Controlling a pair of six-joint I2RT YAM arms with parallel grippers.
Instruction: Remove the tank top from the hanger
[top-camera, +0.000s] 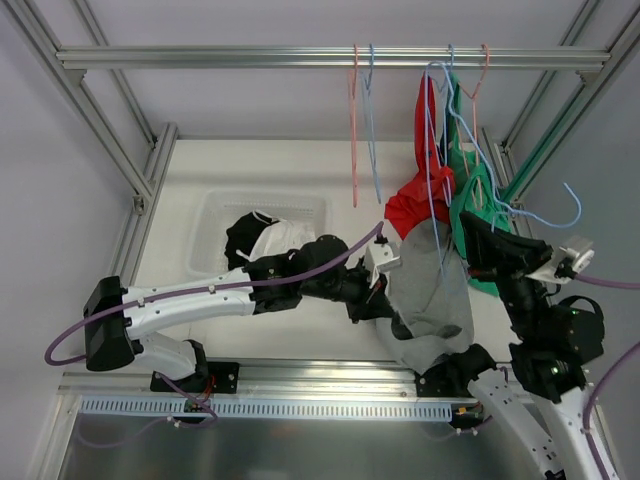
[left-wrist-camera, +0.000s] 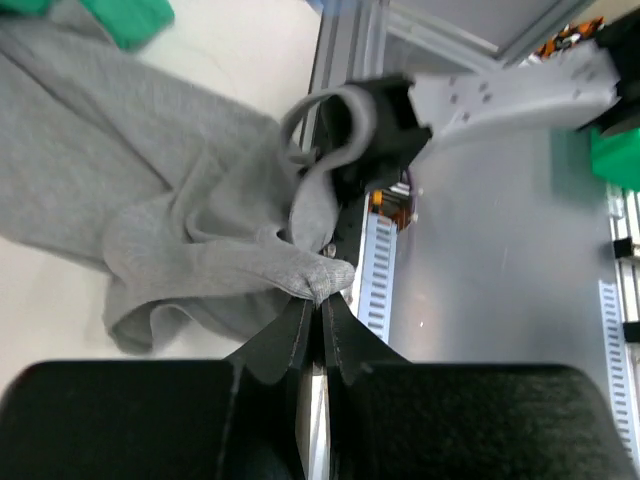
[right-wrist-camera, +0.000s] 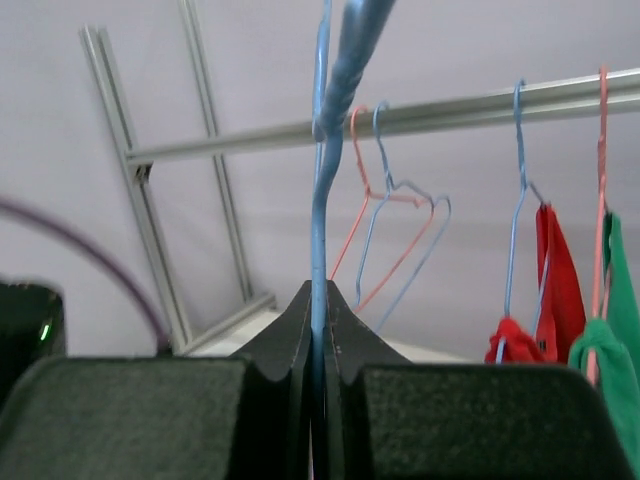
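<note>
The grey tank top (top-camera: 432, 290) hangs low over the table's near edge from my left gripper, off the blue wire hanger (top-camera: 520, 213), whose hook is off the rail. My left gripper (top-camera: 390, 305) is shut on a fold of the tank top's edge; in the left wrist view the jaws (left-wrist-camera: 322, 297) pinch the grey cloth (left-wrist-camera: 150, 200) at their tips. My right gripper (top-camera: 478, 232) is shut on the blue hanger; in the right wrist view the jaws (right-wrist-camera: 320, 300) clamp the blue wire (right-wrist-camera: 320, 200), which runs straight up from them.
A metal rail (top-camera: 300, 57) spans the back with empty pink (top-camera: 354, 130) and blue (top-camera: 372, 130) hangers. A red garment (top-camera: 420, 200) and a green garment (top-camera: 470, 200) hang beside the tank top. A clear bin (top-camera: 215, 215) holds black and white clothes.
</note>
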